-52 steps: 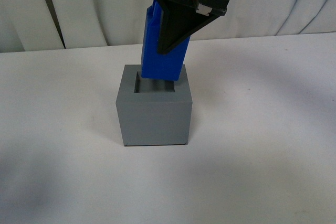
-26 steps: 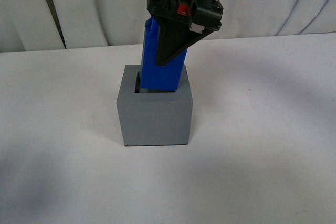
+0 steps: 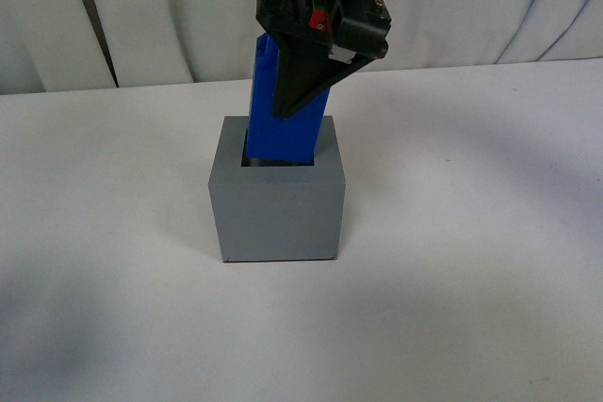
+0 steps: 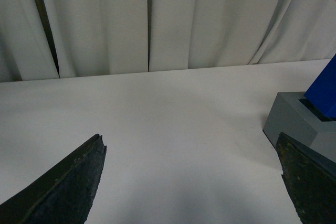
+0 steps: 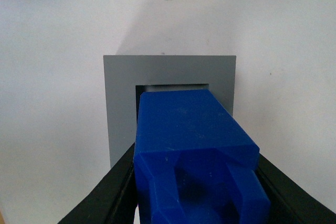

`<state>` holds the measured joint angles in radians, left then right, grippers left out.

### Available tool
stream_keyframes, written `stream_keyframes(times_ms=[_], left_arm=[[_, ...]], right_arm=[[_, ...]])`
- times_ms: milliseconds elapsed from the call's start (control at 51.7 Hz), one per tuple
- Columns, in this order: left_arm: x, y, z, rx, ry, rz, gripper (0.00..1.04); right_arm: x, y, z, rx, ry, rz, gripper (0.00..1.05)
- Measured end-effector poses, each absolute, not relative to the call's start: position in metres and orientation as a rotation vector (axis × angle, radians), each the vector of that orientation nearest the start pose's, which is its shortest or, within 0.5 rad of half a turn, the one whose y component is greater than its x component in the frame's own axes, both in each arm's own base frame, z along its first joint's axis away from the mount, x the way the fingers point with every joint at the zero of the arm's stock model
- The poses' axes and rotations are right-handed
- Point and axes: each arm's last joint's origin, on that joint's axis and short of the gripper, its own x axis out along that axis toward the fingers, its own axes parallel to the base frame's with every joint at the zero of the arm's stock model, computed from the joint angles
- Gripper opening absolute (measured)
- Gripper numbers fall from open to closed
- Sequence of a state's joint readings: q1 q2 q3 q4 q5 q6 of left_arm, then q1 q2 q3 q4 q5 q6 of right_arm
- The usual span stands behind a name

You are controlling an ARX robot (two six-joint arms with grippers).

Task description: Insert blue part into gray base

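The gray base (image 3: 277, 209) stands mid-table, a matte cube with a square recess on top. The blue part (image 3: 283, 129) stands nearly upright with its lower end inside the recess. My right gripper (image 3: 300, 91) is shut on its upper portion; the black fingers (image 3: 306, 77) cover its top. In the right wrist view the blue part (image 5: 191, 150) fills the space between the jaws, over the base's recess (image 5: 170, 85). My left gripper (image 4: 191, 182) is open and empty to the left of the base (image 4: 294, 121); the blue part (image 4: 324, 90) shows at that view's edge.
A white table (image 3: 471, 261) spreads around the base. White curtains (image 3: 170, 16) hang along the far edge, with a dark strip (image 3: 89, 11) at the back left.
My right gripper has moved down and slightly left with the blue part. The part's lower end has gone from the recess's rim into the recess.
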<state>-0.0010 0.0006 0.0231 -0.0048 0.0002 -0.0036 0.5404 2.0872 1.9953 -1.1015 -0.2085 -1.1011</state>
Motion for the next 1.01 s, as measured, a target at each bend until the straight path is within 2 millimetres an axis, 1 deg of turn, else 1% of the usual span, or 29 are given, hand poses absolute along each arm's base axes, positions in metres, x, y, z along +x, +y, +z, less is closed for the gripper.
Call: stream_keyframes(times_ms=[97, 677, 871, 890, 929, 948, 1006], left_arm=[[0.096, 0.0, 0.171, -0.003, -0.018, -0.001, 0.99], [0.096, 0.0, 0.171, -0.003, -0.018, -0.001, 0.99], [0.096, 0.0, 0.171, -0.003, -0.018, -0.001, 0.99], [0.096, 0.0, 0.171, -0.003, -0.018, -0.001, 0.99], [0.096, 0.0, 0.171, -0.003, -0.018, -0.001, 0.99], [0.096, 0.0, 0.171, -0.003, -0.018, -0.001, 0.99], [0.096, 0.0, 0.171, -0.003, -0.018, -0.001, 0.99]], right_arm=[[0.37, 0.232, 0.276, -1.107, 0.738, 1.274, 0.48], [0.369, 0.231, 0.273, -1.126, 0.764, 1.266, 0.48], [0.368, 0.232, 0.267, -1.126, 0.768, 1.27, 0.48], [0.369, 0.232, 0.268, -1.127, 0.763, 1.269, 0.49], [0.368, 0.233, 0.267, -1.124, 0.764, 1.27, 0.57], [0.368, 0.233, 0.266, -1.118, 0.764, 1.276, 0.63], [0.368, 0.233, 0.265, -1.102, 0.76, 1.283, 0.73]])
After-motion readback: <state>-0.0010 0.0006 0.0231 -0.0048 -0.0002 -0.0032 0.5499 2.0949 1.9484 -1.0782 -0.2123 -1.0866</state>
